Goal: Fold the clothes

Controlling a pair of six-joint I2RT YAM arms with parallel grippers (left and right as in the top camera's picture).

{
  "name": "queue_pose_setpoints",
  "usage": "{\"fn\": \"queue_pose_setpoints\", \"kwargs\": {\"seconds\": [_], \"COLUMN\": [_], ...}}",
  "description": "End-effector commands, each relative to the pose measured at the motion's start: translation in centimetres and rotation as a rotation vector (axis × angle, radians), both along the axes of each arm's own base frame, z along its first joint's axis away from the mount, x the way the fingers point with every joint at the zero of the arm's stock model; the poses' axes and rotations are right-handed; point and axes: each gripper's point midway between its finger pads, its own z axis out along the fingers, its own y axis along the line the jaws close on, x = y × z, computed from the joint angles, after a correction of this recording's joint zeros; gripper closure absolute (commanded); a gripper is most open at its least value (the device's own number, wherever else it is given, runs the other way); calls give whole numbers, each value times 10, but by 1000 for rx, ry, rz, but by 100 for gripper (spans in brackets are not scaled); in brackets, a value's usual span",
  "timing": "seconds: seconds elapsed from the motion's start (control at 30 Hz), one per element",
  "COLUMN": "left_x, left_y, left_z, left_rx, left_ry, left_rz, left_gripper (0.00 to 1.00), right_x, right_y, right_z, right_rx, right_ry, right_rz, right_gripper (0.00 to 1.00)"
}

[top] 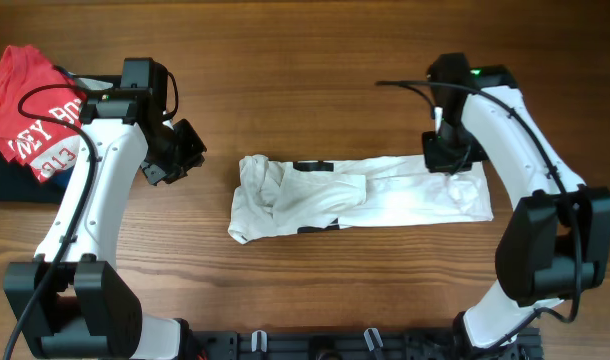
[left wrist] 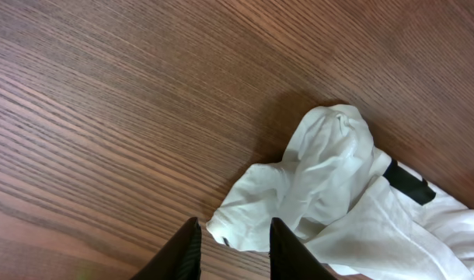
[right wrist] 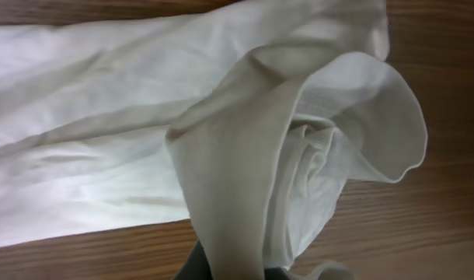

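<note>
The clothes are a white T-shirt point(top: 365, 195) lying as a long, rumpled strip across the middle of the table, with bits of black print point(top: 313, 167) showing along its edges. My left gripper point(top: 188, 152) hovers just off the shirt's bunched left end point(left wrist: 322, 179). It is open point(left wrist: 233, 250), and only the cloth's corner lies past the fingertips. My right gripper point(top: 447, 160) is at the strip's far right corner, shut on a lifted fold of the T-shirt point(right wrist: 245, 179). That fold drapes over the fingers and hides most of them point(right wrist: 237, 272).
A red shirt with white lettering point(top: 35, 115) lies on dark folded garments point(top: 5, 185) at the far left edge. The arm bases and a black rail point(top: 335, 345) run along the near edge. Bare wooden tabletop point(top: 305, 60) surrounds the strip.
</note>
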Motion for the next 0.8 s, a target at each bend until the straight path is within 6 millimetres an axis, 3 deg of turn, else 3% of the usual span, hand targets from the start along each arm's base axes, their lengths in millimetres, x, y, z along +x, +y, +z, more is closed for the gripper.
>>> {"fn": "queue_pose_setpoints", "kwargs": {"seconds": [0.0, 0.13, 0.23, 0.27, 0.3, 0.37, 0.47, 0.77], "left_x": [1, 2, 2, 3, 3, 3, 3, 1], "left_y": [1, 1, 1, 1, 1, 1, 1, 0], "left_z": [6, 7, 7, 7, 7, 7, 7, 6], "left_rx": [-8, -8, -8, -8, -8, -8, -8, -9], "left_ry": [-29, -34, -35, -35, -35, -35, -35, -31], "left_rz": [-9, -9, -9, -9, -9, -9, -9, -9], "left_gripper": [71, 71, 71, 71, 71, 71, 71, 71], "right_x": [-11, -13, -7, -4, -2, -2, -2, 9], "right_y": [16, 34, 52, 63, 77, 83, 77, 23], "right_z": [-13, -21, -24, -24, -23, -23, -23, -21], "right_rx": [29, 79, 169, 230, 314, 350, 319, -16], "right_ry": [45, 45, 22, 12, 12, 12, 11, -85], "right_rz": [14, 35, 34, 33, 80, 102, 95, -125], "right_gripper": [93, 88, 72, 61, 57, 56, 59, 59]}}
